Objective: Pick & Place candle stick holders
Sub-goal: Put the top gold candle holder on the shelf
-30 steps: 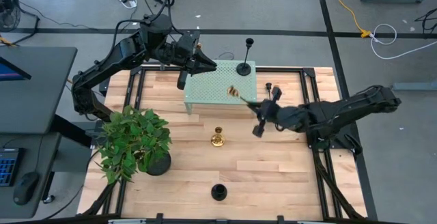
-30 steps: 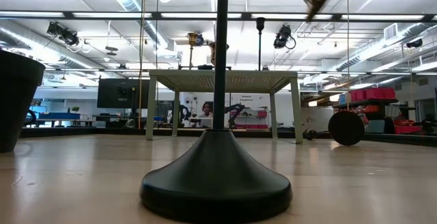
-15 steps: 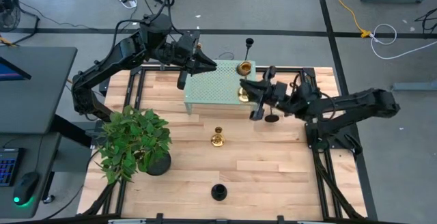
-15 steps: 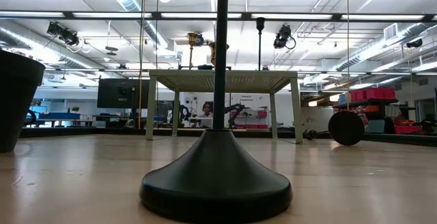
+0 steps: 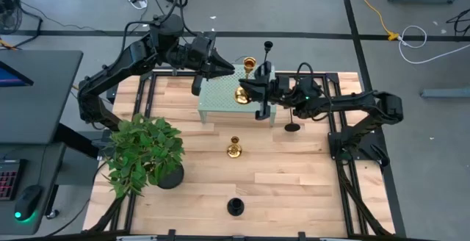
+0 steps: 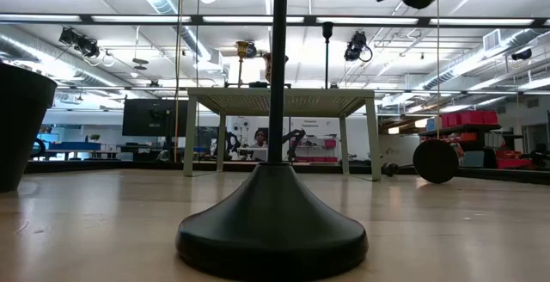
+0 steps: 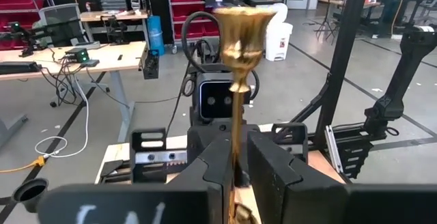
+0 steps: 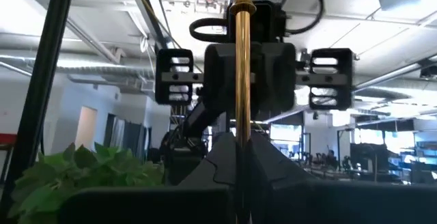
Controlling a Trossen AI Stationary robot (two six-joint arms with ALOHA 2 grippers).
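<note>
My right gripper [image 5: 245,91] is shut on a tall gold candle stick holder [image 5: 248,76] above the pale green perforated stand [image 5: 224,98]. My left gripper [image 5: 230,70] hovers at the stand's far left, facing the holder. Its fingers [image 7: 273,169] are a little apart, and the gold stem [image 7: 236,115] shows through the gap, beyond them. A tall black holder [image 5: 267,50] stands on the stand's far right corner. A short gold holder [image 5: 234,150], a short black one [image 5: 291,127] and a black one near the front edge [image 5: 235,206] [image 6: 271,222] stand on the table. My right gripper pinches the gold holder's thin stem [image 8: 242,125] between its two fingers, low on the stem. The fingers come tilted upward from the table's right and lie across the stem. The holder stands upright, cup up, lifted clear above the stand.
A leafy potted plant [image 5: 143,156] stands at the table's near left. The wooden table [image 5: 294,189] shows bare boards to the right of the short gold holder. Black frame rails [image 5: 345,189] run along the table's sides.
My right gripper has lifted the gold holder higher and moved it a little toward the left and far edges. It is now over the green stand, close in front of my left gripper. The short black holder on the table, covered by the arm before, now shows.
</note>
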